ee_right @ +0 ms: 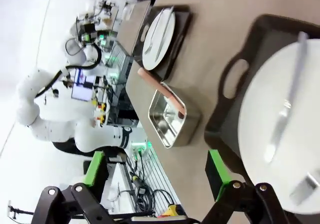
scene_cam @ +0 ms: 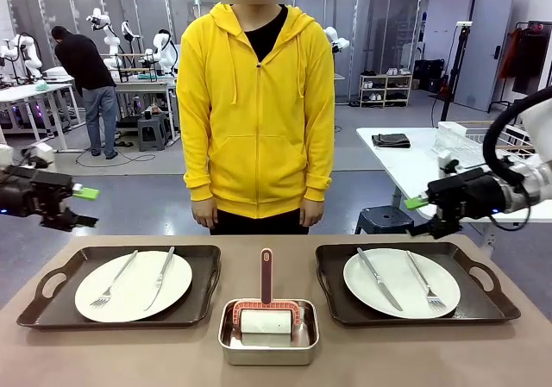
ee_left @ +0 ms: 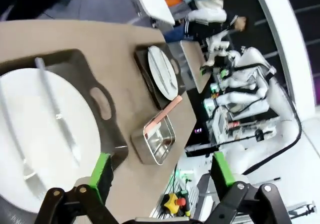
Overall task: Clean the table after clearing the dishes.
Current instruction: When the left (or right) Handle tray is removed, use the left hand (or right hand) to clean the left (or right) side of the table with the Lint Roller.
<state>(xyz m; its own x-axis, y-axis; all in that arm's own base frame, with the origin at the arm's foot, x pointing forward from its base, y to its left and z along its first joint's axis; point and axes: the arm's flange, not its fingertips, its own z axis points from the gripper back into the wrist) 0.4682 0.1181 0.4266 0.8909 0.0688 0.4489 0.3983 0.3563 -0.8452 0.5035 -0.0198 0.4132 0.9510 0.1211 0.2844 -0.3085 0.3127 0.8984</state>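
Finding: both arms are held off to the sides of the table (scene_cam: 129, 352). Your left gripper (scene_cam: 86, 207) is spread wide and empty, near the far left corner. Your right gripper (scene_cam: 417, 216) is equally wide and empty, near the far corner of the right tray (scene_cam: 332, 275). Neither touches anything.

The left tray (scene_cam: 205, 275) and the right tray sit one to each side, well apart. Each carries a plate (scene_cam: 134, 296) (scene_cam: 410, 296) with a knife and fork lying on it. I judge this layout gives each arm its own tray.

The pan (scene_cam: 267, 357) stands between the trays at the near edge. It holds a roller (scene_cam: 267, 322) with its handle pointing away from you, probably kept ready for the cleaning step.

The person (scene_cam: 254, 111) stands at the far side with arms down.

Assessment: clearing has not begun. The table cannot be cleaned until both trays are off it.
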